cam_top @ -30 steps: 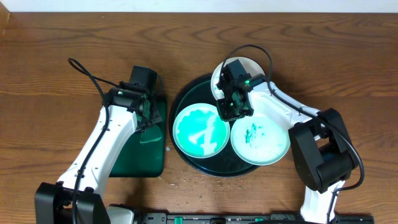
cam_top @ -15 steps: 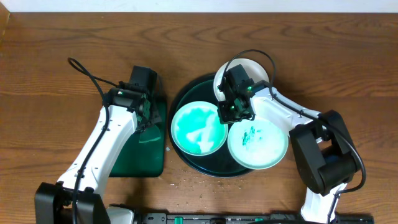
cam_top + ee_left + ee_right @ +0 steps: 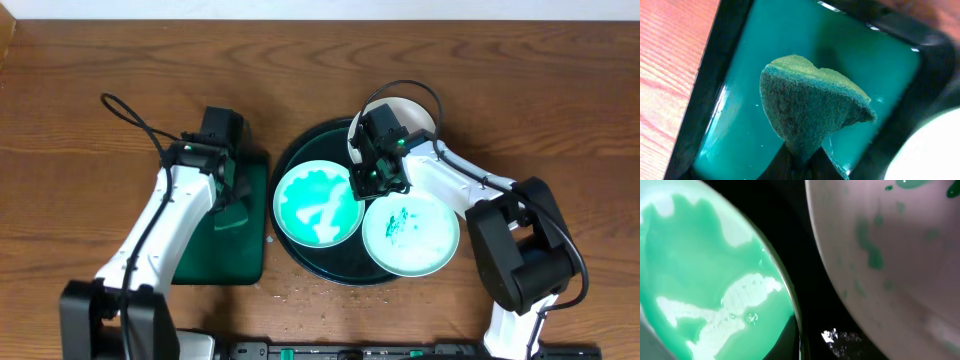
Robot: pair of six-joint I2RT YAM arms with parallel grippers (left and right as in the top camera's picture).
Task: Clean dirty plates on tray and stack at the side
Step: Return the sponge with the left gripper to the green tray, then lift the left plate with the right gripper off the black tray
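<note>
Two smeared plates and a third one sit on the round black-green tray. The left plate is flooded with teal. The front right plate bears small teal spots. The third plate lies at the back, half hidden by my right arm. My right gripper is shut on the right rim of the teal-flooded plate. My left gripper hangs over the rectangular tray, shut on a green sponge.
The rectangular dark green tray holds teal liquid, left of the round tray. Small droplets or crumbs speckle the wood near the front edge. Bare wooden table lies at the back and far left.
My right gripper has shut on the left plate's rim, and that plate has shifted slightly left and back. The spotted plate slid a little to the front. My left arm drifted slightly left.
</note>
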